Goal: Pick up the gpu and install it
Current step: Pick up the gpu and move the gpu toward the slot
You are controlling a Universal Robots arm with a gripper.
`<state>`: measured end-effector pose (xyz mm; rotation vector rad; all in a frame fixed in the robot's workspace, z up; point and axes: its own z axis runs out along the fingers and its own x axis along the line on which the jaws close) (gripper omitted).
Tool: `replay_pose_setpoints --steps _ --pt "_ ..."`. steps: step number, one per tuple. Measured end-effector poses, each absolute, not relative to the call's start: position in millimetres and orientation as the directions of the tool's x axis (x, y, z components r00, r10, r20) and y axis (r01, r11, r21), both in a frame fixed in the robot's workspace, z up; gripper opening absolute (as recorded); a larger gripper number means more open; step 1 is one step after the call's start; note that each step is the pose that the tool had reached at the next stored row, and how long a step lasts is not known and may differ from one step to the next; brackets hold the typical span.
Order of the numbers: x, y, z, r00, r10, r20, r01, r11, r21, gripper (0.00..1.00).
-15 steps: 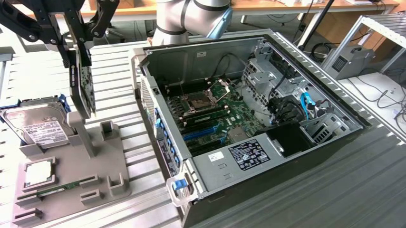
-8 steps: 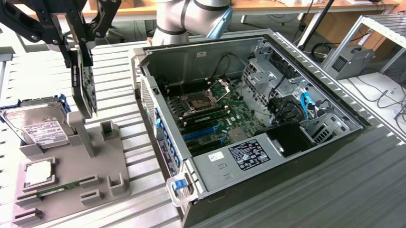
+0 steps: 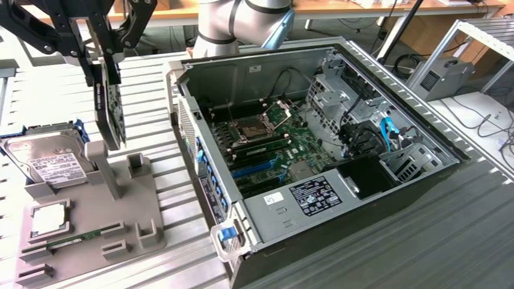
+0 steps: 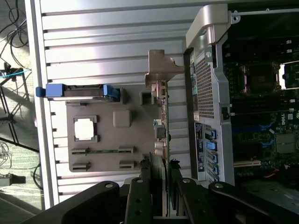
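Lifting step: hand (image 3: 100,60) pinching the gpu (image 3: 113,114), which hangs upright over the tray (image 3: 120,241) at the exterior view's upper left. The case (image 3: 321,150) sits apart; seating likely demands square alignment.

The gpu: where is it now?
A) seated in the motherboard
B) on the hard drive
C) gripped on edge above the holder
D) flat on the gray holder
C: the gpu hangs on edge in the gripper above the gray holder, beside the open case.
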<state>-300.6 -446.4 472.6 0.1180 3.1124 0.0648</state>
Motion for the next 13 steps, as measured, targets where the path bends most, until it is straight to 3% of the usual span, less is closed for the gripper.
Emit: replay_pose_setpoints --steps 13 --pt "-296.9 -446.4 471.2 -0.997 0.076 -0.025 0.075 0.996 0.042 0.27"
